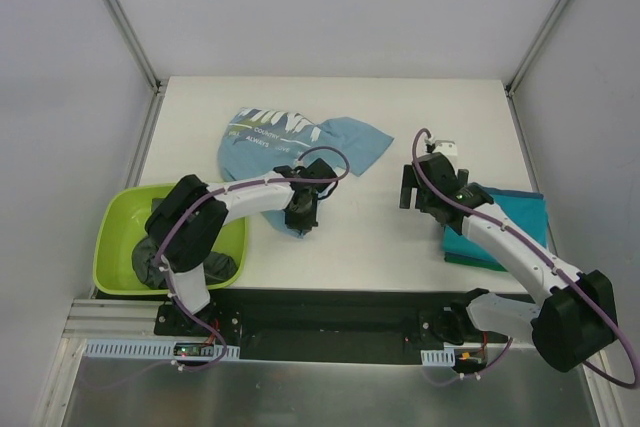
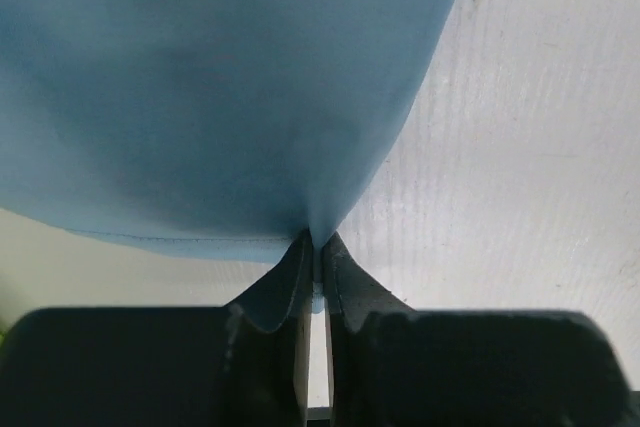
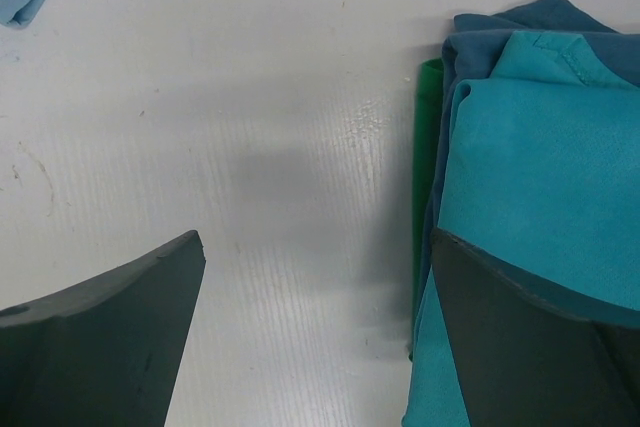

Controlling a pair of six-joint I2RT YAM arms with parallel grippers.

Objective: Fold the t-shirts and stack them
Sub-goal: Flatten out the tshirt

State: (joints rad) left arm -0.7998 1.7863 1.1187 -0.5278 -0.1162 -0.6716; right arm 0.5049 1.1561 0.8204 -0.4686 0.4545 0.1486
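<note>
Blue t-shirt (image 1: 262,150): "COUNTRY", perhaps "ALWAYS" (white print).

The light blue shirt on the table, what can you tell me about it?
The light blue t-shirt is soft, thin-looking cloth with white printed marks and lettering towards its far side. It lies unfolded and rumpled on the white table, left of centre, with one part spreading out to the right. The left gripper is pinched shut on its near edge, where the cloth gathers to a point between the fingers.
</note>
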